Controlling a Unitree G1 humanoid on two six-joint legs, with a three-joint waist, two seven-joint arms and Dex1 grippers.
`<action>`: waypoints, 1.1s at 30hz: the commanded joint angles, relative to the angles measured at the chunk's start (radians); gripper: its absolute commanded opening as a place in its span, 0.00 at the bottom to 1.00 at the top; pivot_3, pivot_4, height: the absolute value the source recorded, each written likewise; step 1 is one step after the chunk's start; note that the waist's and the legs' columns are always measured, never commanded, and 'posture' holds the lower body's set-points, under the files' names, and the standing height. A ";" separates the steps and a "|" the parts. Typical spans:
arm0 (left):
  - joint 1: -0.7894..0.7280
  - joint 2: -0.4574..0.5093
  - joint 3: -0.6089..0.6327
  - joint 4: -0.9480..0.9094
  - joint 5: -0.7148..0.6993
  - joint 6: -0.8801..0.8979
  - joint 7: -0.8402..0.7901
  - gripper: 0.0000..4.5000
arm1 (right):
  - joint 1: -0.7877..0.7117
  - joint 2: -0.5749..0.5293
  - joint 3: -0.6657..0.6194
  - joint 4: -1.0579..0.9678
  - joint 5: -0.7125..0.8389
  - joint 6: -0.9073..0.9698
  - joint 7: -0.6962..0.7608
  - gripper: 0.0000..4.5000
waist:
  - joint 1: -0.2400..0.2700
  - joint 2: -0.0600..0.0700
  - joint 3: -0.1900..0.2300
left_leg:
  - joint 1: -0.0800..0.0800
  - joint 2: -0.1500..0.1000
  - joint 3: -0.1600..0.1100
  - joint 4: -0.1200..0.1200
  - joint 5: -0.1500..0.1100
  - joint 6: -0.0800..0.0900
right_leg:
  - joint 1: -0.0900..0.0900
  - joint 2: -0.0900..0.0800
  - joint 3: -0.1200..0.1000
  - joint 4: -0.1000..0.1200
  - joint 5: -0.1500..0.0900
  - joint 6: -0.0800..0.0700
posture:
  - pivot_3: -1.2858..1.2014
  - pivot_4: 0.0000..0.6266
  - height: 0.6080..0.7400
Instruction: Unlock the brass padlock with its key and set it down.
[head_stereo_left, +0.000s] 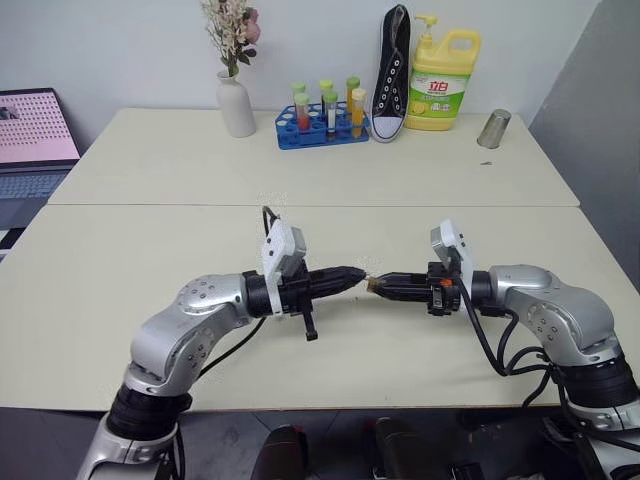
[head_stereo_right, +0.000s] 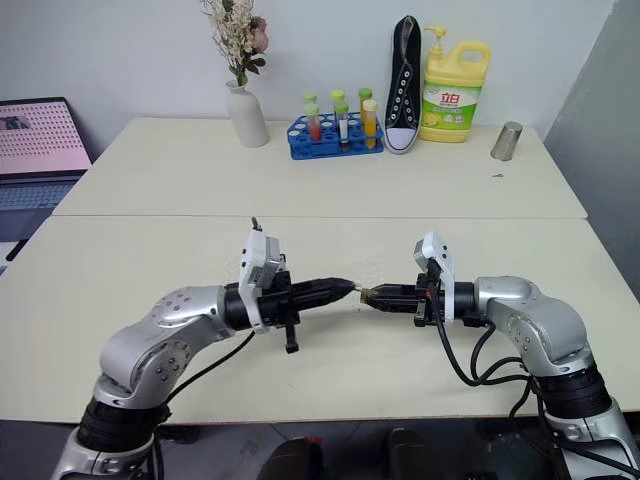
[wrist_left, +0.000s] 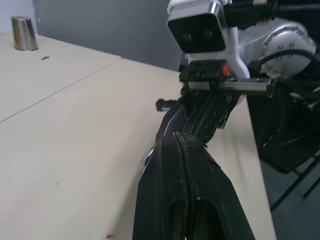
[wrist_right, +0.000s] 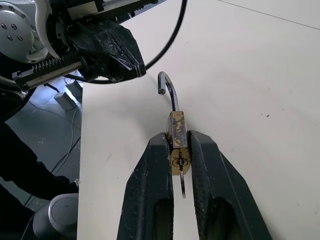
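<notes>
My right gripper (wrist_right: 177, 139) is shut on the brass padlock (wrist_right: 176, 131), pinching its gold body by the sides. The silvery shackle (wrist_right: 167, 86) stands sprung open, with its hooked free end lifted clear of the body. A thin silvery sliver, apparently the key (wrist_right: 182, 187), pokes out of the keyhole end between the fingers. My left gripper (head_stereo_left: 357, 272) is shut and level, pointing tip to tip at the right gripper (head_stereo_left: 373, 283) across a small gap above the table's near half. I cannot tell whether it pinches anything.
Along the table's (head_stereo_left: 180, 240) far edge stand a white vase (head_stereo_left: 236, 104), a blue test-tube rack (head_stereo_left: 322, 125), a black sneaker (head_stereo_left: 392, 75), a yellow detergent bottle (head_stereo_left: 443, 85) and a metal cup (head_stereo_left: 494, 129). A laptop (head_stereo_left: 35, 140) sits at the far left.
</notes>
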 joint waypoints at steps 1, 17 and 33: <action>0.037 0.114 0.009 -0.029 0.176 -0.233 -0.089 0.00 | -0.001 -0.018 -0.023 0.001 0.014 0.014 0.009 0.03 | 0.000 0.000 0.000 | 0.000 0.000 0.000 0.000 0.000 0.000 | 0.000 0.000 0.000 0.000 0.000 0.000 | 0.52 0.24 1.00; 0.127 0.157 -0.110 0.154 0.516 -0.826 -0.176 1.00 | -0.101 -0.007 0.156 0.197 -0.075 0.163 0.020 0.03 | 0.001 0.000 0.001 | 0.000 0.000 0.002 -0.001 0.000 0.000 | -0.001 -0.003 0.000 -0.001 0.001 -0.005 | 0.52 0.24 1.00; 0.162 0.136 -0.066 0.122 0.403 -0.617 -0.149 1.00 | -0.098 -0.084 0.145 0.234 -0.244 -0.045 0.045 0.97 | 0.002 0.000 0.001 | 0.000 0.000 0.001 0.000 0.000 0.000 | -0.001 -0.003 0.000 -0.001 -0.001 -0.001 | 0.52 0.24 1.00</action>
